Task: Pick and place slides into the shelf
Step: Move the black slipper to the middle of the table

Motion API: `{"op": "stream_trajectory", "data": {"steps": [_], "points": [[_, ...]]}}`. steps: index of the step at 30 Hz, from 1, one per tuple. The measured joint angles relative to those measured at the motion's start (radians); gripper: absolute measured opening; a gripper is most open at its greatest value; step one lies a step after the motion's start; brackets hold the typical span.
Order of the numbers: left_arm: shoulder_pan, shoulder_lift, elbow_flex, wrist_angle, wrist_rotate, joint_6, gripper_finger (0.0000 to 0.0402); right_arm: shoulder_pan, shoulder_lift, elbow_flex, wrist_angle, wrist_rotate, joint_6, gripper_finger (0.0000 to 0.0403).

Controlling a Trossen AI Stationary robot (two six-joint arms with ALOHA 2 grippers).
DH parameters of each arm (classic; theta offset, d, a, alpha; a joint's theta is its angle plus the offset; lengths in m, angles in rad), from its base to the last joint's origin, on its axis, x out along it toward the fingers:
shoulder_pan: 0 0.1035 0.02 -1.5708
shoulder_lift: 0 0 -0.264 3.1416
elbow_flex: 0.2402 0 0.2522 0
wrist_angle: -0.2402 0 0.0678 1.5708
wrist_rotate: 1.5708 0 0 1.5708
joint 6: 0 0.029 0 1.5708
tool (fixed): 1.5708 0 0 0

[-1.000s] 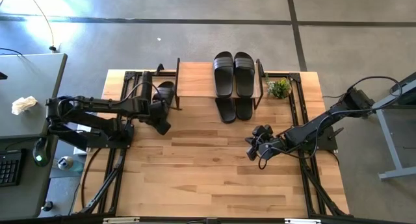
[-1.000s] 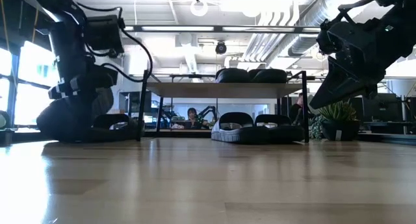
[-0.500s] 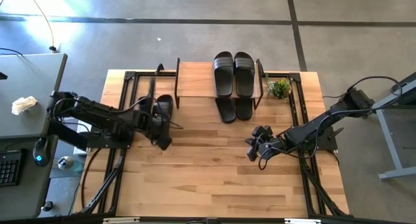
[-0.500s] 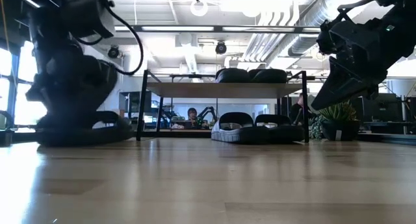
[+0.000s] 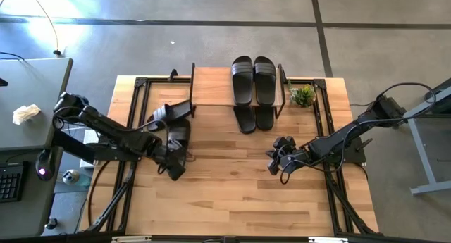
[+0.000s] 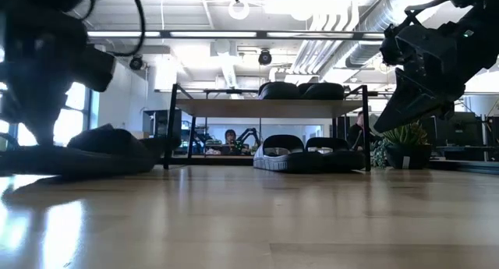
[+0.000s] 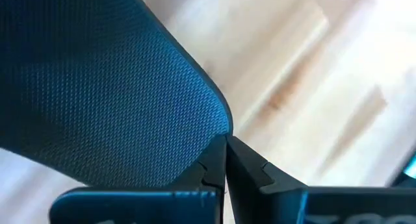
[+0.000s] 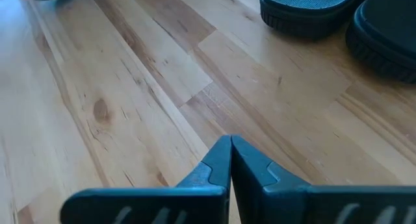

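Observation:
My left gripper (image 5: 175, 167) is shut at the near end of a black slide (image 5: 180, 134) that it holds up off the table, left of centre. A second slide (image 5: 169, 110) lies slantwise by the shelf's left legs. The shelf (image 5: 211, 84) stands at the far edge. Two slides (image 5: 242, 79) (image 5: 264, 79) sit on its top board, and two more (image 5: 244, 120) (image 5: 265, 118) stick out from under it. My right gripper (image 5: 273, 162) hangs shut above the table's right half, touching nothing. My left gripper has its fingertips shut on a rounded edge of the slide's textured surface (image 7: 195, 120). It comes steeply from above. The slide fills only the left part of the wrist view, and I cannot tell whether the fingers hook under the strap. The slide's held end is off the table.
A small potted plant (image 5: 303, 95) stands right of the shelf. Black metal frame rails (image 5: 134, 102) (image 5: 328, 109) run along both table sides. Bare wood (image 5: 232, 194) stretches across the middle and near part. A person (image 6: 230, 136) shows in the room beyond.
My left gripper, staying shut, has swung from beside the shelf's left legs toward the table's near edge and has turned as it went. The slide at its fingertips has been carried along with it, away from the shelf. My right arm has kept still.

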Motion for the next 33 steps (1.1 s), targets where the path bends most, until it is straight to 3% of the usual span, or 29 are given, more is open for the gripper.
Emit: {"op": "stream_trajectory", "data": {"steps": [12, 20, 26, 30, 33], "points": [[-0.222, -0.001, 0.002, 0.205, 0.001, -0.091, 0.0, 0.0, 0.0, 0.0, 0.0, -0.003, 0.0, 0.0], [-0.255, -0.001, 0.041, 0.23, -0.134, 0.032, 0.0, 0.0, 0.0, 0.0, -0.001, -0.003, -0.003, 0.0], [-0.254, -0.001, 0.196, -0.054, -0.367, 0.286, 0.0, 0.0, 0.0, 0.0, -0.001, -0.01, -0.001, 0.0], [-0.254, -0.002, 0.298, -0.351, -0.532, 0.345, 0.0, 0.0, 0.0, 0.0, -0.001, -0.019, 0.0, 0.0], [-0.254, -0.002, 0.321, -0.494, -0.576, 0.374, 0.0, 0.0, 0.0, 0.0, -0.001, -0.018, -0.001, 0.0]]}}
